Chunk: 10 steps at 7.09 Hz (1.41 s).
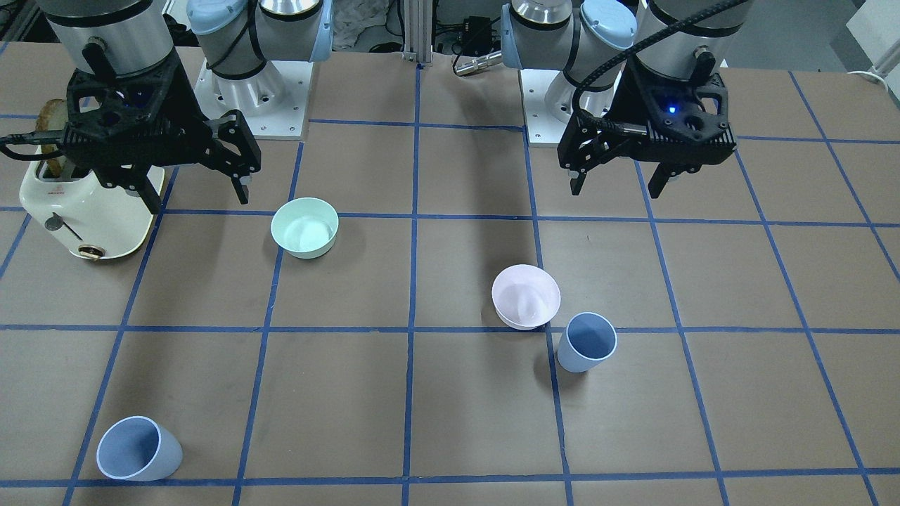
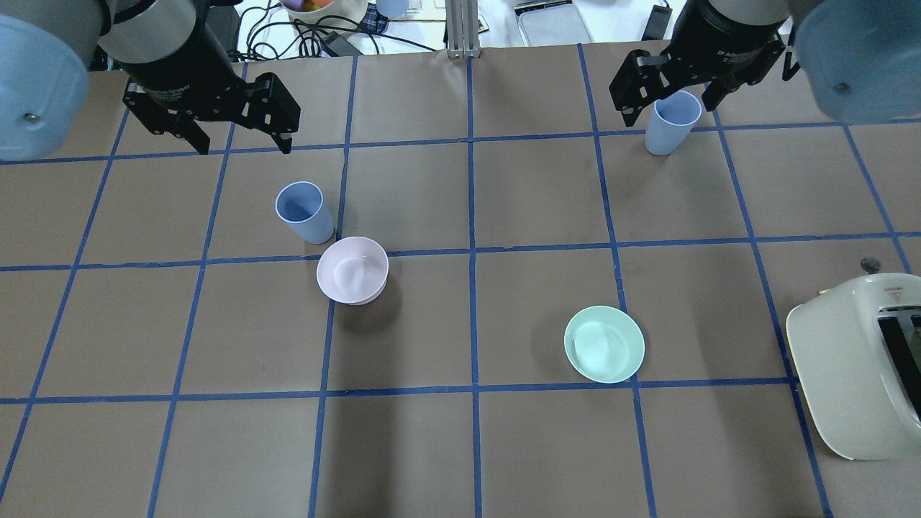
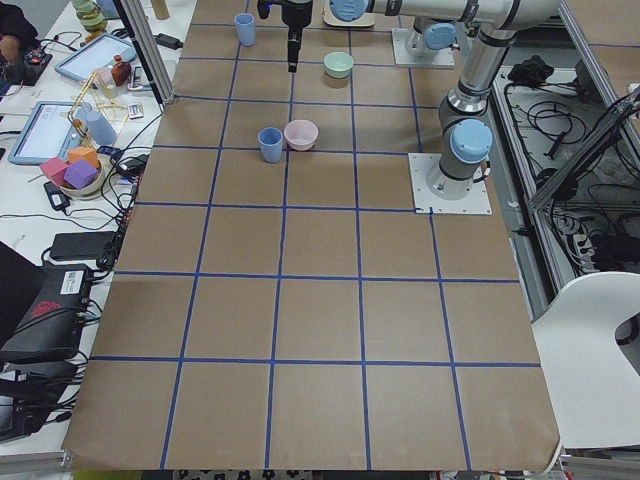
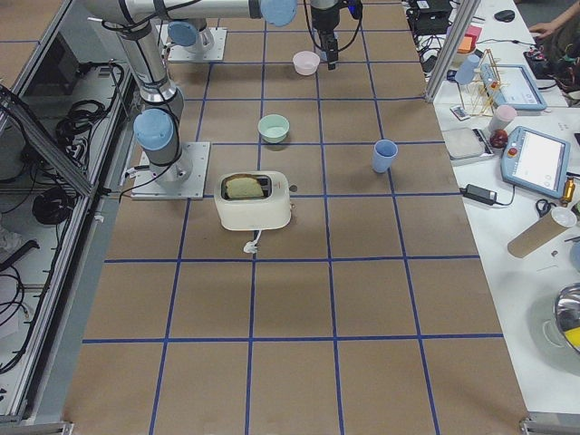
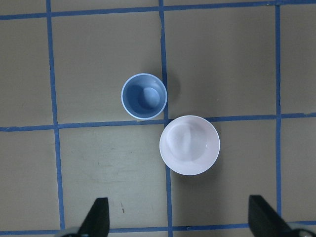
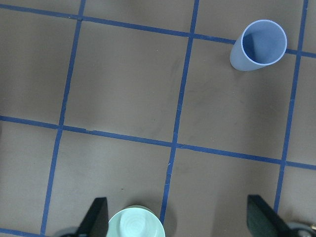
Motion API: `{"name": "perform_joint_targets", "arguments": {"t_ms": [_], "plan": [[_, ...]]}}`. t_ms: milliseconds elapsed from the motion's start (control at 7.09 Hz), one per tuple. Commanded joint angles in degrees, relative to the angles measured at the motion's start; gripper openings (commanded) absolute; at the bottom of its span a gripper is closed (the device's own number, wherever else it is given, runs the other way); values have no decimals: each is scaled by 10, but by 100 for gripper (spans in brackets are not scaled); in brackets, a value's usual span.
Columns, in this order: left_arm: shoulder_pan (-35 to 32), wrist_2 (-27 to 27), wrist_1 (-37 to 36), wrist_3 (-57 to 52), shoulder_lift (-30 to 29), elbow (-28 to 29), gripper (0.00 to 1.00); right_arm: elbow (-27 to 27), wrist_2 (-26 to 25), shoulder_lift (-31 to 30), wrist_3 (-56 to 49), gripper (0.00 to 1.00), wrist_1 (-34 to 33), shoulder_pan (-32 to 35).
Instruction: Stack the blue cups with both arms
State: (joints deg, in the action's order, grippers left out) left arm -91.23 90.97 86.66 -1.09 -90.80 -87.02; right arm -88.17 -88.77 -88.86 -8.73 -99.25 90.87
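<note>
Two pale-blue cups stand upright on the table. One cup (image 1: pixel 587 342) (image 2: pixel 304 211) stands right beside the pale pink bowl and shows in the left wrist view (image 5: pixel 144 96). The other cup (image 1: pixel 138 448) (image 2: pixel 672 121) stands alone at the far edge on my right side and shows in the right wrist view (image 6: pixel 259 44). My left gripper (image 1: pixel 619 184) (image 2: pixel 241 140) hangs open and empty high above the table, short of the first cup. My right gripper (image 1: pixel 198 199) (image 2: pixel 665 101) is open and empty, high up near the mint bowl and toaster.
A pale pink bowl (image 1: pixel 526 296) (image 2: pixel 352 270) touches or nearly touches the left-side cup. A mint-green bowl (image 1: pixel 305 226) (image 2: pixel 604 344) sits on my right half. A cream toaster (image 1: pixel 84 211) (image 2: pixel 856 367) with toast stands at my right edge.
</note>
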Motion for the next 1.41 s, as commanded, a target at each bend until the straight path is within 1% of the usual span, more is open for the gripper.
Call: {"name": "perform_joint_targets", "arguments": {"t_ms": [0, 282, 423, 564, 705, 987, 1128, 1269], "plan": [[0, 0, 1, 0, 3, -1, 100, -2, 1, 1, 0, 100, -2, 0], [0, -2, 1, -1, 3, 2, 100, -2, 1, 3, 0, 100, -2, -1], [0, -4, 0, -1, -9, 5, 100, -1, 1, 4, 2, 100, -4, -3], [4, -5, -5, -1, -23, -7, 100, 1, 2, 9, 14, 100, -3, -3], [4, -6, -34, -1, -54, -30, 100, -2, 2, 11, 64, 100, -2, -3], [4, -3, -122, -1, -119, -95, 100, -2, -4, 10, 67, 100, 8, -6], [4, 1, -173, -3, -157, -97, 100, -2, -21, 11, 61, 100, 6, -10], [4, 3, -222, -5, -190, -98, 100, -2, -21, 11, 60, 100, 6, -13]]}}
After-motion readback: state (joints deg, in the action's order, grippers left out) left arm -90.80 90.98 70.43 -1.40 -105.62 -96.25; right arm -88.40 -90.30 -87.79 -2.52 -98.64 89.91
